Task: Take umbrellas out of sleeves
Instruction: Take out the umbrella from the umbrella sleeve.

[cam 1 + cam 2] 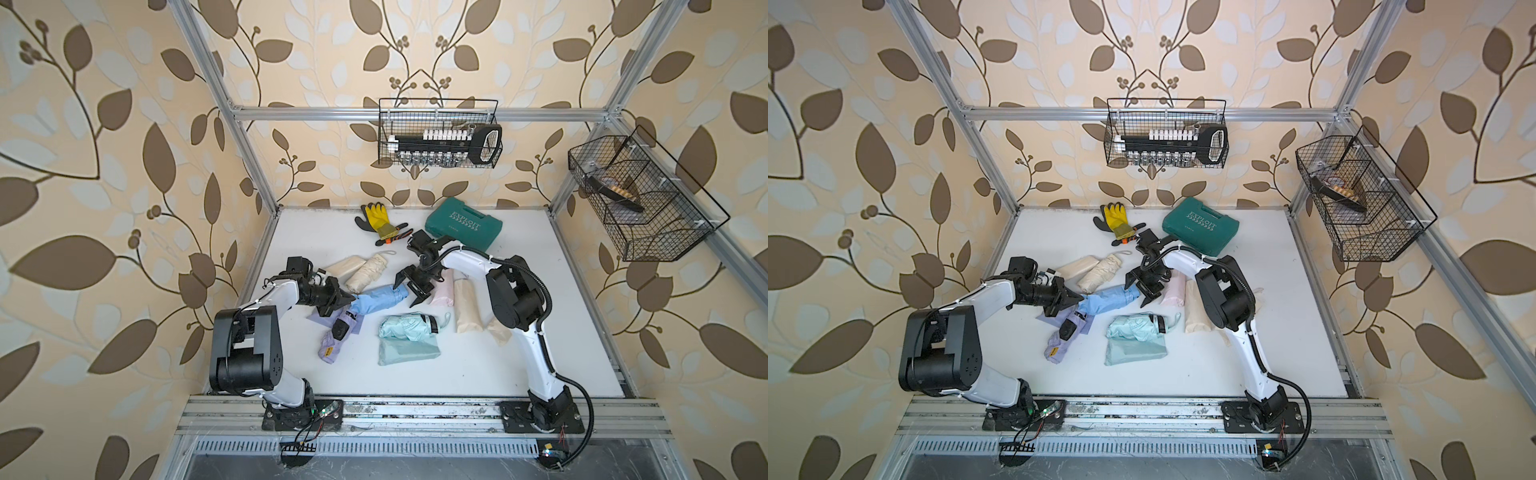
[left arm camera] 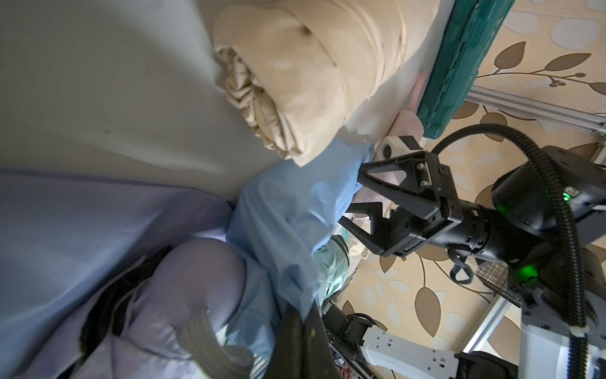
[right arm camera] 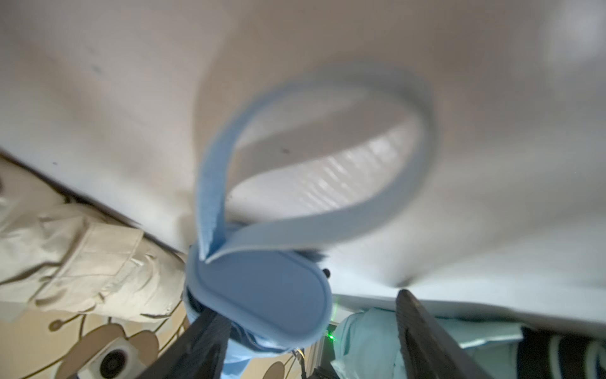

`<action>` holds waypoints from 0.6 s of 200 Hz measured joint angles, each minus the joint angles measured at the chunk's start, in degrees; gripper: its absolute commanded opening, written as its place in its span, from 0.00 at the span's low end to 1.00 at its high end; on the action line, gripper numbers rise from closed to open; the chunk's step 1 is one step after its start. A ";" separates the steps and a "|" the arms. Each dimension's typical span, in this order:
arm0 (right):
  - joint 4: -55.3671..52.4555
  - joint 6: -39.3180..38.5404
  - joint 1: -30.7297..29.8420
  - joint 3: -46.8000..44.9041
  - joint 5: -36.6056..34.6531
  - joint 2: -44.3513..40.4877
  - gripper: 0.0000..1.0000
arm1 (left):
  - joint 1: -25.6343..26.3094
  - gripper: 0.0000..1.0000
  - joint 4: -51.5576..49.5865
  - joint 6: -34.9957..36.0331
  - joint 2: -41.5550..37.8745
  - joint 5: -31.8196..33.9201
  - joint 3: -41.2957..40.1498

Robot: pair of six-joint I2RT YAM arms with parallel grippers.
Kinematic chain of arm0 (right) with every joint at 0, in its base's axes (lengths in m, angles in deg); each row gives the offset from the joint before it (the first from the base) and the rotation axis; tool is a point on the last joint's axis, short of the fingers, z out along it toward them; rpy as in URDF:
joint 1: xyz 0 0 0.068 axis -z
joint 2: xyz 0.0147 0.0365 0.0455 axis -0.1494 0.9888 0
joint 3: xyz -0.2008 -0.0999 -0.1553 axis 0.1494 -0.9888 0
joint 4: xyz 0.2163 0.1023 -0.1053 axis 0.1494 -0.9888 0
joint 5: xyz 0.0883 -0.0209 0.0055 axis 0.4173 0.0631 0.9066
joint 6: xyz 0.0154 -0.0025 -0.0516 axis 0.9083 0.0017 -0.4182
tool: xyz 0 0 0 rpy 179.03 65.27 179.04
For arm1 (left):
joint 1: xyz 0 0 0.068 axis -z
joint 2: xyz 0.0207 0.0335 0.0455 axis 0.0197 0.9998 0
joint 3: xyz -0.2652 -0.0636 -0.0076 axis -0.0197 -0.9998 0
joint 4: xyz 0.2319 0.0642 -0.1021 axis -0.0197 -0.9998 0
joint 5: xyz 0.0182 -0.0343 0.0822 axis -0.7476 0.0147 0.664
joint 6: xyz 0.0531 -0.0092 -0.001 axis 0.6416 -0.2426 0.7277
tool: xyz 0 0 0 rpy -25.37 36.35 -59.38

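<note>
Both top views showed the blue umbrella (image 1: 380, 297) mid-table: at its nine o'clock end your left gripper (image 1: 351, 297) pinched the blue sleeve (image 2: 288, 210); at three o'clock your right gripper (image 1: 406, 293) stood spread about the handle (image 3: 262, 295). Catching only the strap loop (image 3: 211, 177) risked slipping.

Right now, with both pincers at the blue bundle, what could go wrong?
The right pincer stands open around the blue umbrella at its handle end; closing could catch only the strap loop, which would slip.
The left pincer pinches just the tip of the blue sleeve; a pull may free it.
The beige umbrella touching it could be dragged along.
</note>
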 measured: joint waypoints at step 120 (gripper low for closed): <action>-3.82 2.82 1.51 3.80 -8.44 -0.50 0.77 | 0.37 0.00 0.94 -0.31 0.00 -1.05 -0.33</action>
